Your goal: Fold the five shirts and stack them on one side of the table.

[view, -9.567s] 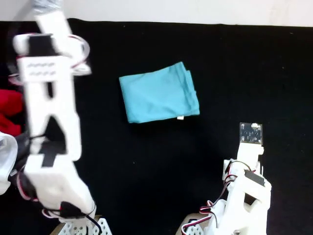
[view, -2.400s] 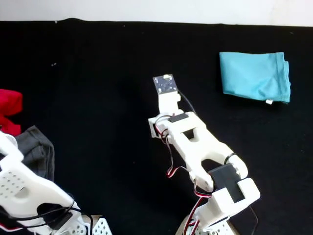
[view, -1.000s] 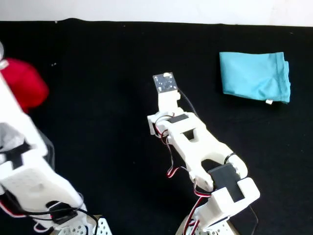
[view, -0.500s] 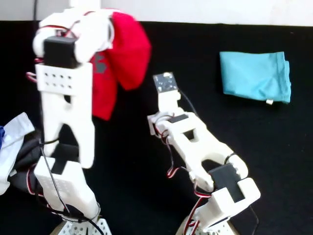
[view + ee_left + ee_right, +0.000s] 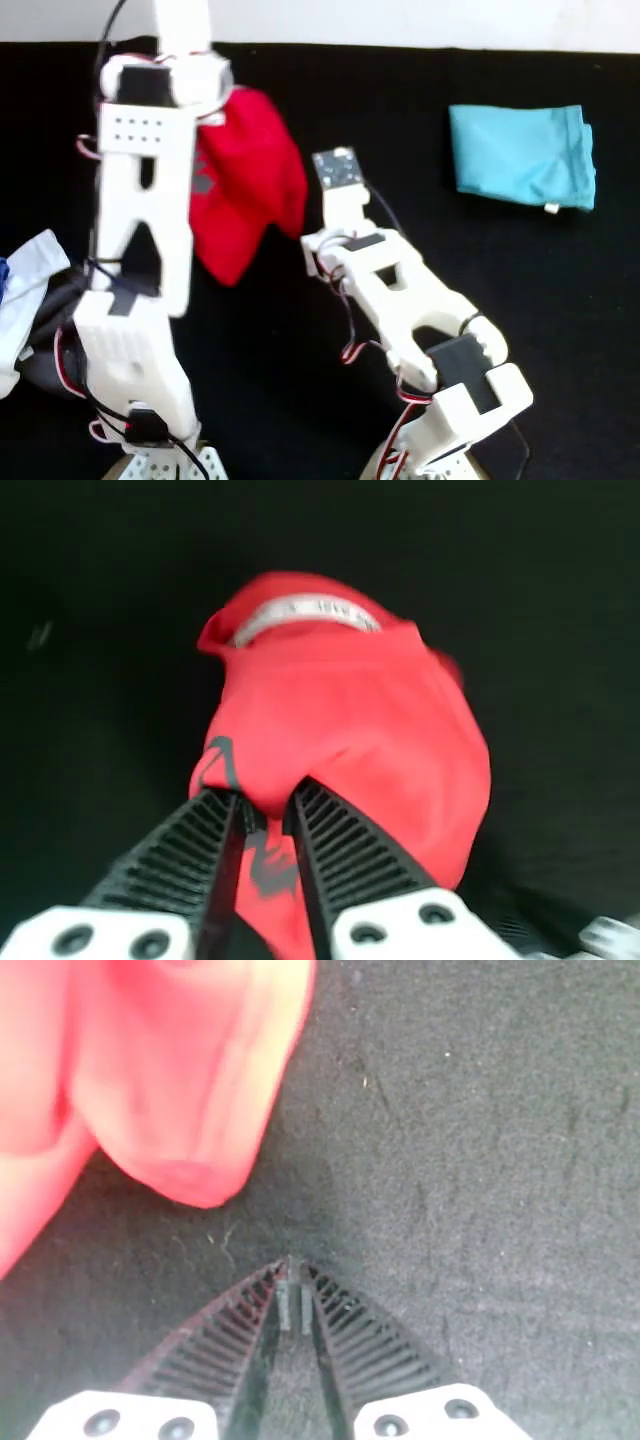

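Note:
A red shirt [image 5: 245, 190] hangs bunched in the air over the left-centre of the black table, with my left gripper [image 5: 265, 815] shut on its fabric [image 5: 340, 720]. The left arm [image 5: 145, 200] stands tall in the high view and hides part of the shirt. My right gripper [image 5: 291, 1278] is shut with nothing in it, low over the black cloth, and the red shirt [image 5: 150, 1070] hangs just ahead of it. The right arm [image 5: 400, 300] lies across the table's middle. A folded teal shirt [image 5: 522, 155] rests at the back right.
A heap of unfolded clothes, white [image 5: 25, 285] and dark [image 5: 55, 340], lies at the left edge by the left arm's base. The black table cloth [image 5: 560, 320] is bare on the right front. A pale wall runs along the far edge.
The left arm has lifted the red shirt from the left pile and carried it toward the table's middle; in the last half second it dropped lower. The right arm has moved left across the table.

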